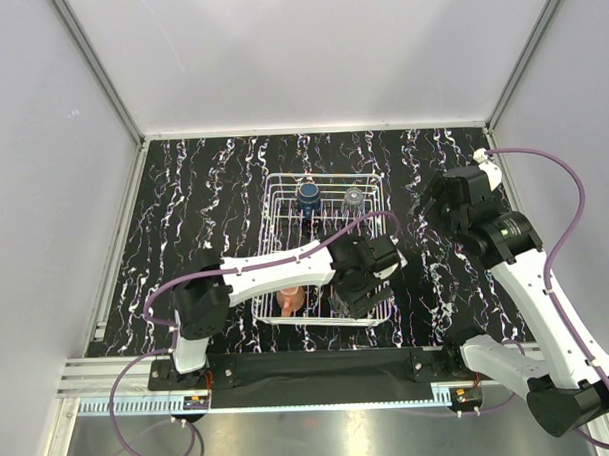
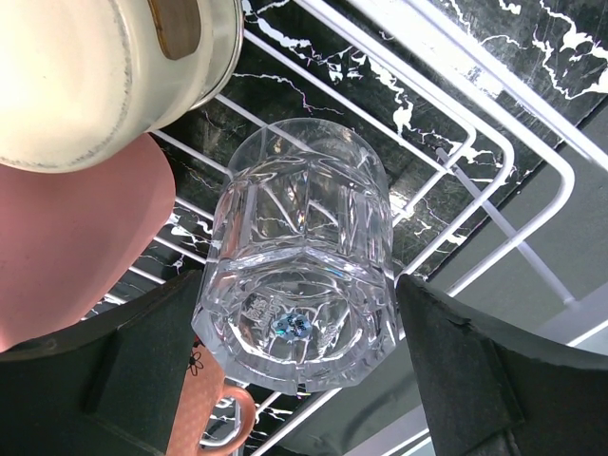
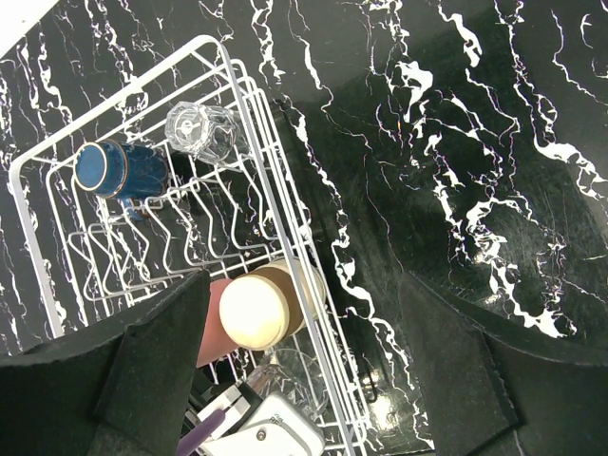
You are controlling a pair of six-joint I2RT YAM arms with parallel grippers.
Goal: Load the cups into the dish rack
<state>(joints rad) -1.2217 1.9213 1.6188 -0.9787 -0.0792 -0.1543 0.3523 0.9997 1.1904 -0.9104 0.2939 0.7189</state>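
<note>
currently left claw (image 2: pixel 299 372) releases clear glass tumbler (image 2: pixel 294 247), inverted to drain, in white wire dish rack (image 1: pixel 323 173) toward desk's (image 1: pixel 203 191) near edge.

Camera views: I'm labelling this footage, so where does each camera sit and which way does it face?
Top: above and behind, looking down at the table and rack; the left arm and right arm show.
Left wrist: on the left arm, looking down at the glass between the open left fingers.
Right wrist: on the right arm, looking down at the rack's right side; the open right hand frames it.
Shared: both wrist views show the cream cup.
</note>
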